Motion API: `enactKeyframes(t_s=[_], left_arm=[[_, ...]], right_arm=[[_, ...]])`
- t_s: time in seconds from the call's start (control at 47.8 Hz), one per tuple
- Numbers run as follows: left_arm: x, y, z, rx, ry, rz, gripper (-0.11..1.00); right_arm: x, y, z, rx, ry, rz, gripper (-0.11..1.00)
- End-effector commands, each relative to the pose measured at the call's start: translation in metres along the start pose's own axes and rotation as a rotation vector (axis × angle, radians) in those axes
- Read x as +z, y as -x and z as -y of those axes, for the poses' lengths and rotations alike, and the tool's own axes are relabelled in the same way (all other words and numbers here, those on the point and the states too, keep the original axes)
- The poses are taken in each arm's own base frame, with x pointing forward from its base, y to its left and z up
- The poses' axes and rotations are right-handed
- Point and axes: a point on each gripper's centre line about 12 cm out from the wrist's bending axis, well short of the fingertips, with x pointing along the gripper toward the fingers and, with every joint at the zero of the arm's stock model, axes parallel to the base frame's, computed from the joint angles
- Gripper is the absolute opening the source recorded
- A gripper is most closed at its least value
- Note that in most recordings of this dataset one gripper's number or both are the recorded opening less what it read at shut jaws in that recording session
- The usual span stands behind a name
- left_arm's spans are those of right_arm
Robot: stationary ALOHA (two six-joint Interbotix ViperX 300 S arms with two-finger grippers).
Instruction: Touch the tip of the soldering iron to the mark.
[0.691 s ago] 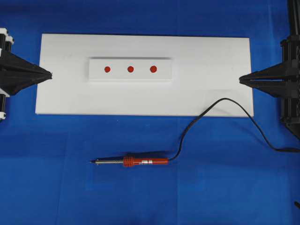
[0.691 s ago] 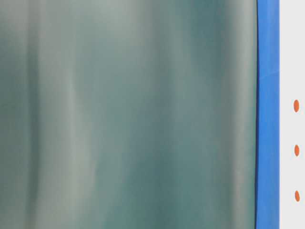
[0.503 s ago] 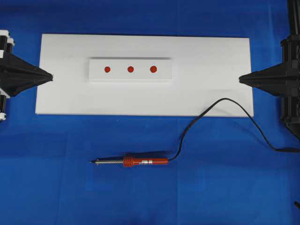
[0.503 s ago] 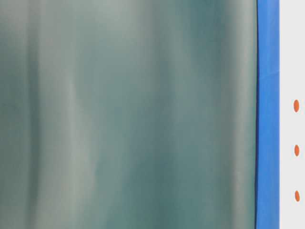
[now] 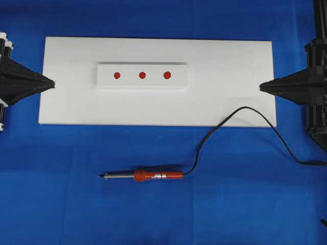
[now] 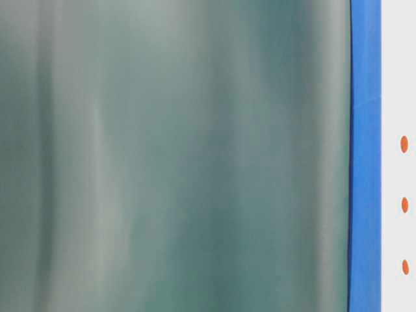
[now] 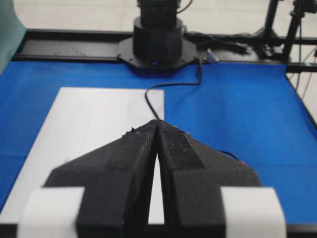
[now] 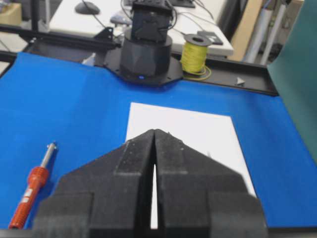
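Note:
The soldering iron (image 5: 148, 176) lies flat on the blue cloth in front of the white board, red handle to the right, dark tip (image 5: 100, 176) pointing left; its cord (image 5: 240, 109) loops right. It also shows in the right wrist view (image 8: 30, 193). Three red marks (image 5: 142, 75) sit in a row on a raised white block (image 5: 141, 84); they also show in the table-level view (image 6: 404, 205). My left gripper (image 5: 53, 82) is shut and empty at the board's left edge. My right gripper (image 5: 261, 87) is shut and empty at the board's right edge.
The white board (image 5: 158, 109) lies across the middle of the blue cloth. A green screen (image 6: 175, 156) fills most of the table-level view. A spool of yellow wire (image 8: 196, 53) stands behind the far arm base.
The left gripper's tip has not moved. The iron and the right gripper have not moved.

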Motion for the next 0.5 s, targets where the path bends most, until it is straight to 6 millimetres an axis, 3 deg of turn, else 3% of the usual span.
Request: enactKeyframes(t_s=[0.0,0.126,0.293,0.356,0.482], left_arm=[[0.0059,-0.0011,0.0007,-0.004,-0.003,0.017,0.0],[0.0066,0.0002,0.0007,-0.004,-0.004,0.021,0.0],[0.0078,0.002,0.0007,-0.004,-0.004,0.028,0.0],[0.0081,0.0022,0.0007,-0.004,-0.004,0.029,0.0],[0.0071,0.0021,0.0007,-0.004,-0.004,0.026,0.0]], right_arm=[[0.0133,-0.0024,0.0006,-0.003,-0.006,0.034,0.02],[0.0124,-0.0025,0.0007,-0.004,-0.018,0.023,0.28],[0.0103,-0.0024,0.0029,-0.016,-0.038,0.0,0.79],[0.0102,-0.0024,0.0048,-0.026,-0.048,-0.001,0.93],[0.0086,-0.0025,0.0076,-0.04,-0.055,-0.012,0.96]])
